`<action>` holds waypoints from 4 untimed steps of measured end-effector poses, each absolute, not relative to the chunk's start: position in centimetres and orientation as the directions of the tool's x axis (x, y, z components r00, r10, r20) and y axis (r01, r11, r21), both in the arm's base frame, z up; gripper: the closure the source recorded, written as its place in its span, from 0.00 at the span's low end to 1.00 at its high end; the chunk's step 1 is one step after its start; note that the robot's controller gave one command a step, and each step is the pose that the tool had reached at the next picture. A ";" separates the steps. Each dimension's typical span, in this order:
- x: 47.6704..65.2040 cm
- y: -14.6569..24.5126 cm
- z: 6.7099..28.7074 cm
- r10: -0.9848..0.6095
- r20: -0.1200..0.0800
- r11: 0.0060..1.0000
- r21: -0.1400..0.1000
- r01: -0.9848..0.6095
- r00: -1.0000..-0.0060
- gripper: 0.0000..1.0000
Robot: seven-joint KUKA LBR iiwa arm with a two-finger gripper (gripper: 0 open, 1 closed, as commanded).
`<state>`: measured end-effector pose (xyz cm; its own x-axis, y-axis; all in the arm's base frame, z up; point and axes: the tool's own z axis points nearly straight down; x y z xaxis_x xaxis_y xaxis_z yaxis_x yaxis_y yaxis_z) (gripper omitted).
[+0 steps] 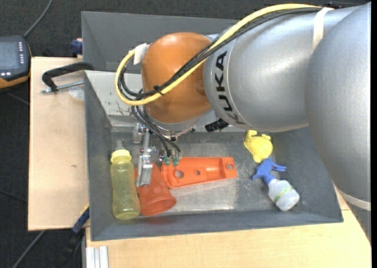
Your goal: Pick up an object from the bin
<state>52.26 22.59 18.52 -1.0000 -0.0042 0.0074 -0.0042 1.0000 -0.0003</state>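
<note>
**Orange cone (156, 197) lies under the hand (147, 166) at the lower left of the bin (94, 161)**

Furthest left on the bin floor we see a yellow bottle (122, 185). It lies lengthways with its cap toward the top of the frame, close along the left wall. We judge that it rests there because loose things slide to the foot of the sloping walls.

Just right of the bottle, touching it or nearly so, is the orange cone, with its wide mouth toward the bottom of the frame. The hand hangs straight down from the orange wrist cover (177, 78) above. It meets the cone's narrow upper end, in the tight spot between the bottle and an orange bracket (203, 172). A straight-down approach seems to us the only way into so crowded a corner. We cannot tell whether the hand is spread or pressed together, and we see nothing pinched in it, so we count the cone as not yet lifted.

The orange bracket is flat with holes along it. It runs from beside the cone's top out toward the middle of the floor.

Further right, well apart from the hand, a small yellow thing (258, 145) sits near the back. Just below it a spray bottle (277, 187) with a blue trigger head lies on its side.
</note>
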 end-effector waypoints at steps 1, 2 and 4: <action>52.5 22.5 19.0 -0.001 -0.001 1.000 0.002 -0.001 -1.000 0.00; 50.8 19.7 19.6 -0.139 0.003 0.990 0.003 -0.139 -0.990 0.00; 49.9 14.6 17.2 -0.356 -0.001 0.935 0.004 -0.356 -0.935 0.00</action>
